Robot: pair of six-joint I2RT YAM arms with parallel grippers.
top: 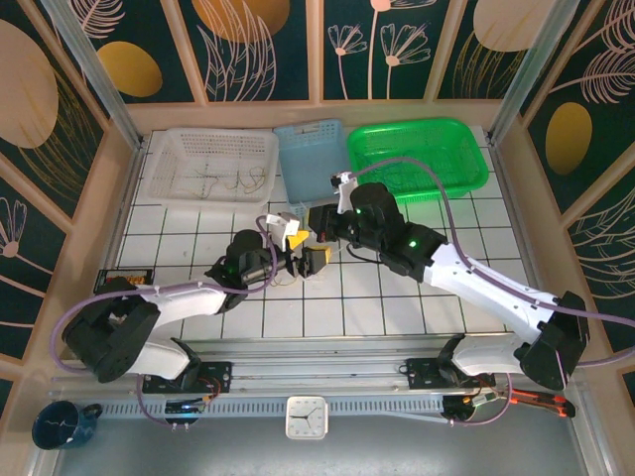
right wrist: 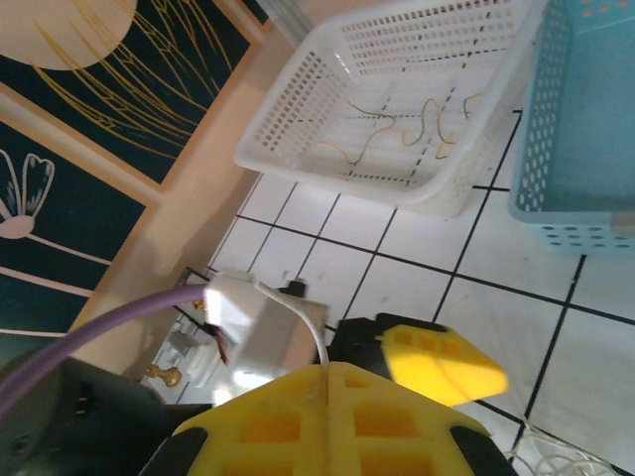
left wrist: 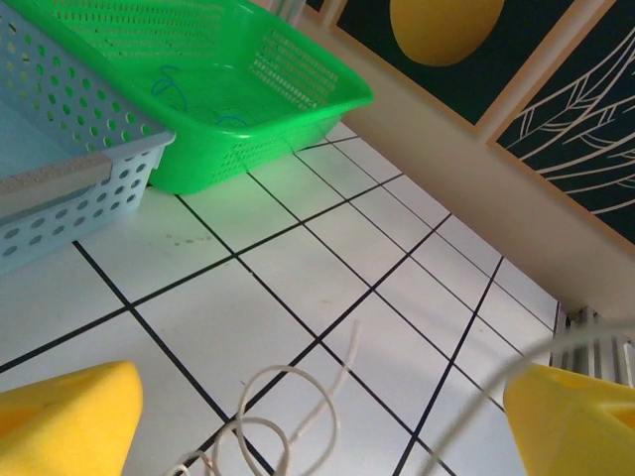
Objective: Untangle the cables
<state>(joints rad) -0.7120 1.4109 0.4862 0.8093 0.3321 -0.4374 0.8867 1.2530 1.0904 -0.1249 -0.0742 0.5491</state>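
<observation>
A white cable (left wrist: 266, 375) curls in loose loops above the tiles, between the wide-apart yellow fingers (left wrist: 69, 421) of my open left gripper (left wrist: 322, 412). Neither finger touches it where I can see. My right gripper (right wrist: 327, 372) is shut on one end of this white cable (right wrist: 316, 332), which arcs up out of the closed yellow pads. Both grippers meet mid-table, left gripper (top: 295, 250) (top: 317, 258) facing right gripper. More white loops (right wrist: 556, 461) lie on the tiles. Yellowish cables (right wrist: 397, 129) lie in the white basket (top: 165, 184). Blue cables (left wrist: 174, 84) lie in the green basket (top: 467, 180).
A light blue basket (top: 310, 159) stands between the white and green ones along the back. Wooden walls close in the left, right and back of the tiled table (top: 327, 307). Purple arm cables (top: 427, 169) arch over the green basket.
</observation>
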